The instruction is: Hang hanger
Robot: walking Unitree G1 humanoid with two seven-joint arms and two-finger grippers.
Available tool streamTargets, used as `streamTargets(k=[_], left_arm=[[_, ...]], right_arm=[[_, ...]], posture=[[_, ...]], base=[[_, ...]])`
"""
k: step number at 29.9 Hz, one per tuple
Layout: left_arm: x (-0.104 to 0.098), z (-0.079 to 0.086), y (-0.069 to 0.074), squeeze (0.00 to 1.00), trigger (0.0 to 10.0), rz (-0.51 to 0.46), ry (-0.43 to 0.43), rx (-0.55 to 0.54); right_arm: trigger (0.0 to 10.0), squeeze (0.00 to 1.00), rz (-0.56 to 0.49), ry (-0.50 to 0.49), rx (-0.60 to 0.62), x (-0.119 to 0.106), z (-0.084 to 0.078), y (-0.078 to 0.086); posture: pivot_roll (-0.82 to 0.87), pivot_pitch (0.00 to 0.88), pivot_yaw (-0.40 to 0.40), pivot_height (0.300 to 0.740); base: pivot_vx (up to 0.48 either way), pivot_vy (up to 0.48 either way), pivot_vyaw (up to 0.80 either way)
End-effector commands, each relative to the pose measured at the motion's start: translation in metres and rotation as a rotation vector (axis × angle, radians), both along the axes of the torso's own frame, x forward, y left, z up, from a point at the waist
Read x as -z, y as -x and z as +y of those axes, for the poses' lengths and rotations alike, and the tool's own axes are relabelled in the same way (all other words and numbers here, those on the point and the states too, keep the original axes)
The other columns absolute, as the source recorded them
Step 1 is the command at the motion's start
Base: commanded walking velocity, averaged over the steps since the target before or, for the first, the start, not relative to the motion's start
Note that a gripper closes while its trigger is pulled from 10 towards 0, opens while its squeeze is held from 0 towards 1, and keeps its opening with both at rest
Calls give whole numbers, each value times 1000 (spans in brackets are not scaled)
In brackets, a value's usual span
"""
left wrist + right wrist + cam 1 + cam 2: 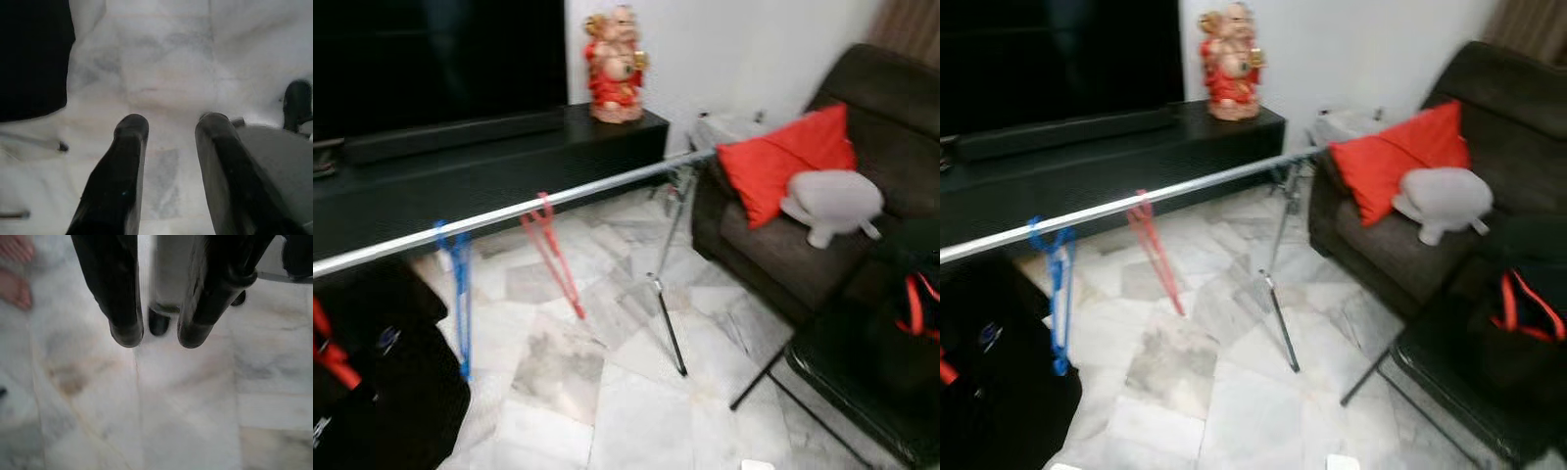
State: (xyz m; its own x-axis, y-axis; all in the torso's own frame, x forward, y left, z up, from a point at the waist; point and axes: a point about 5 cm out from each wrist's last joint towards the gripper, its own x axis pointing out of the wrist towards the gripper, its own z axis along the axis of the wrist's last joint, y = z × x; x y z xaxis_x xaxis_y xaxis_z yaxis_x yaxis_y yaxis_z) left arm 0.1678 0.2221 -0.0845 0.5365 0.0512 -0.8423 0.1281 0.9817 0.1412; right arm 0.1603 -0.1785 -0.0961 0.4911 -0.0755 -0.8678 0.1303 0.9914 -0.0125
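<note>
two hangers already on the rail: a blue hanger (460, 284) at lower left of the head view, a red hanger (551, 250) just right of it near the middle, both dangling toward the floor. hooked over a silver rail (509, 212) running from the left edge up to the right, toward the centre top. held up by a thin black-tipped stand leg (668, 328) and a crossing leg at lower middle.

no loose hanger visible in either tool. left tool (168, 129) in its wrist view: two black fingers parted, nothing between them, pointed down at the marble floor (161, 63). right tool (159, 335) likewise spread, pointed at the floor, with a pale upright piece and a dark foot seen in the gap beyond it; hard to say what that is, not clearly gripped. bare toes (14, 271) of a person at the upper left of the right wrist view.

judging by look: thin plastic hangers, light, fairly stiff but springy, likely to swing and twist once lifted. smooth, so prone to slipping in hard fingers. best taken at the neck just under the hook, or on a shoulder bar near the neck, leaving the hook free to drop over the rail.

further out: dark sofa (773, 255) at right with a red cushion (783, 162) and a grey plush toy (832, 204); a long black bench (499, 162) across the upper left carrying a red and gold figurine (615, 67); dark bags at both lower corners. whole head view slightly blurred.
</note>
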Motion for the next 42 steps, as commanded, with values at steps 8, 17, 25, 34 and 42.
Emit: streamTargets(k=[8, 17, 25, 34, 42], left_arm=[[1, 4, 6, 0, 10000, 7, 3, -6], [1, 4, 5, 0, 10000, -4, 15, -15], [1, 3, 5, 0, 10000, 3, 22, -22], [1, 2, 5, 0, 10000, 2, 31, -30], [2, 1, 5, 0, 10000, 4, 33, -32]], right_arm=[[10000, 0, -16, -5, 6, -2, 4, -5], [10000, 0, -14, -2, 6, -2, 4, -5], [10000, 0, -14, 1, 9, -2, 3, -5], [10000, 0, -34, 2, 21, -3, 2, -7], [10000, 0, -32, 2, 27, -3, 1, -7]], posture=[[139, 0, 16, 740], [139, 0, 15, 740], [135, 0, 12, 740], [133, 0, 7, 740], [133, 0, 2, 740]], base=[[0, 0, -791], [0, 0, -788], [0, 0, -788], [177, 0, -242], [359, 0, 0]])
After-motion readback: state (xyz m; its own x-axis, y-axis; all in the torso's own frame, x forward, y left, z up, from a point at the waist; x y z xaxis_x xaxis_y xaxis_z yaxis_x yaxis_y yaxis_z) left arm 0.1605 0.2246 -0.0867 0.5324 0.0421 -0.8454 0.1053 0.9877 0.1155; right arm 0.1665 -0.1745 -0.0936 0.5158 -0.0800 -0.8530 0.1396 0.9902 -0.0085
